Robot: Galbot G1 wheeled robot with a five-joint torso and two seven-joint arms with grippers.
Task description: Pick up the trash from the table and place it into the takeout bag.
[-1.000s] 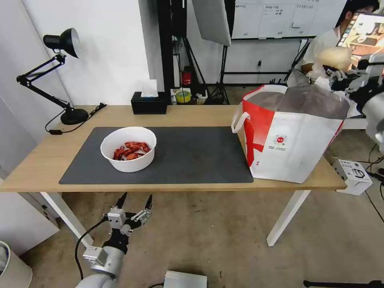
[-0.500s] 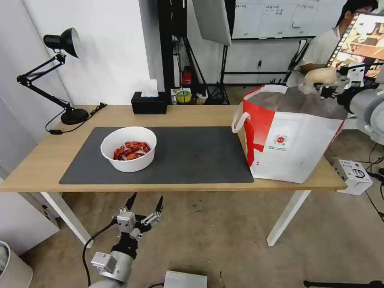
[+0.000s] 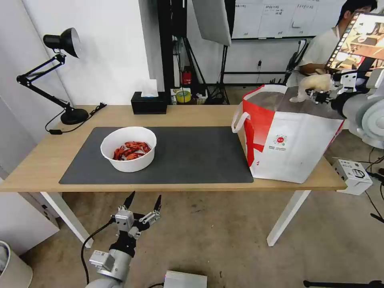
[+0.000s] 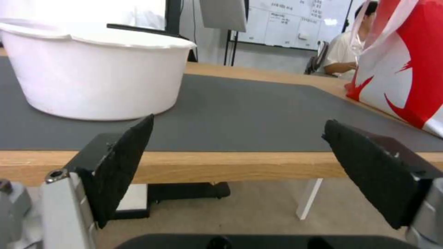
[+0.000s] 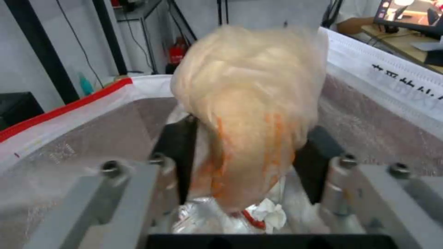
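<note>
My right gripper (image 3: 318, 93) is opening to release the clear bag with a beige lump (image 3: 316, 83) over the open top of the takeout bag (image 3: 292, 136). The right wrist view shows the clear bag (image 5: 251, 103) between the opening fingers (image 5: 178, 155), above the takeout bag's foil lining (image 5: 115, 135); white tissue and other trash (image 5: 268, 211) lie at the bottom. A white bowl of red crayfish (image 3: 128, 149) sits on the dark mat (image 3: 192, 156) of the table (image 3: 40, 160). My left gripper (image 3: 143, 202) hangs open in front of the table's front edge, facing the bowl (image 4: 99, 69).
A black tissue box (image 3: 149, 102) stands at the table's back edge and a black desk lamp (image 3: 64, 72) at the back left. A person sits beyond the takeout bag by a laptop. A white box (image 3: 354, 176) lies on the floor at the right.
My right gripper has come down and moved left with the clear bag, from high at the right edge to just over the takeout bag's opening. The left gripper rose slightly and shifted right.
</note>
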